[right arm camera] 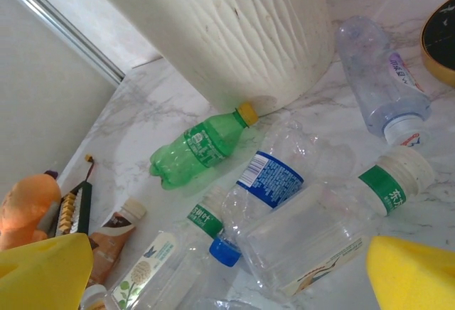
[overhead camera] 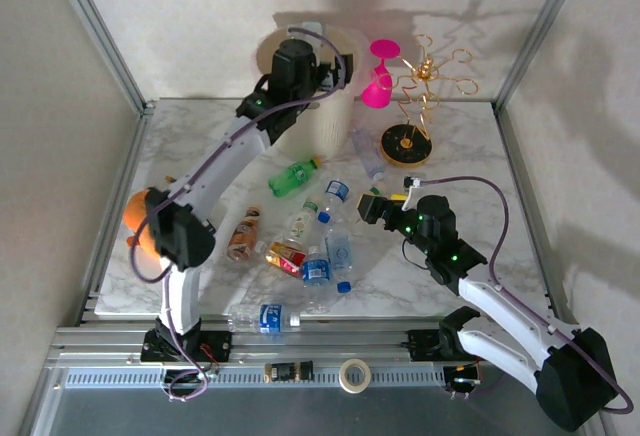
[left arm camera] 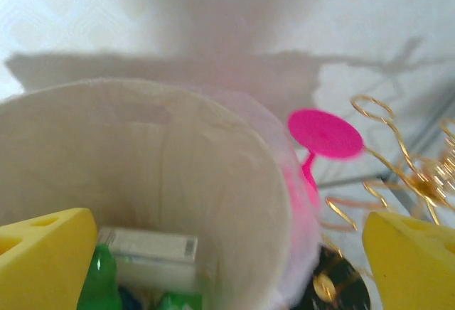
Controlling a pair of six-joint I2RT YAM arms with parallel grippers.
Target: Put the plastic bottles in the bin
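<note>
The cream-white bin (overhead camera: 332,121) stands at the back of the table. My left gripper (overhead camera: 298,56) hangs over its mouth, open, with nothing between its yellow fingers (left arm camera: 43,257). Inside the bin (left arm camera: 163,161) lie green bottles (left arm camera: 99,281) and a white-labelled bottle (left arm camera: 148,246). Several plastic bottles lie scattered mid-table. Among them are a green one (right arm camera: 195,150) by the bin's foot, a clear blue-labelled one (right arm camera: 269,178), a brown one (right arm camera: 114,235) and a clear one (right arm camera: 380,79) at the right. My right gripper (overhead camera: 385,201) hovers open above this cluster (right arm camera: 227,274), holding nothing.
A pink goblet (overhead camera: 380,76) and a gold wire stand (overhead camera: 420,106) sit right of the bin. An orange plush toy (overhead camera: 140,218) lies at the left edge behind my left arm. One clear bottle (overhead camera: 268,318) rests near the front edge, and a tape roll (overhead camera: 352,374) sits on the rail.
</note>
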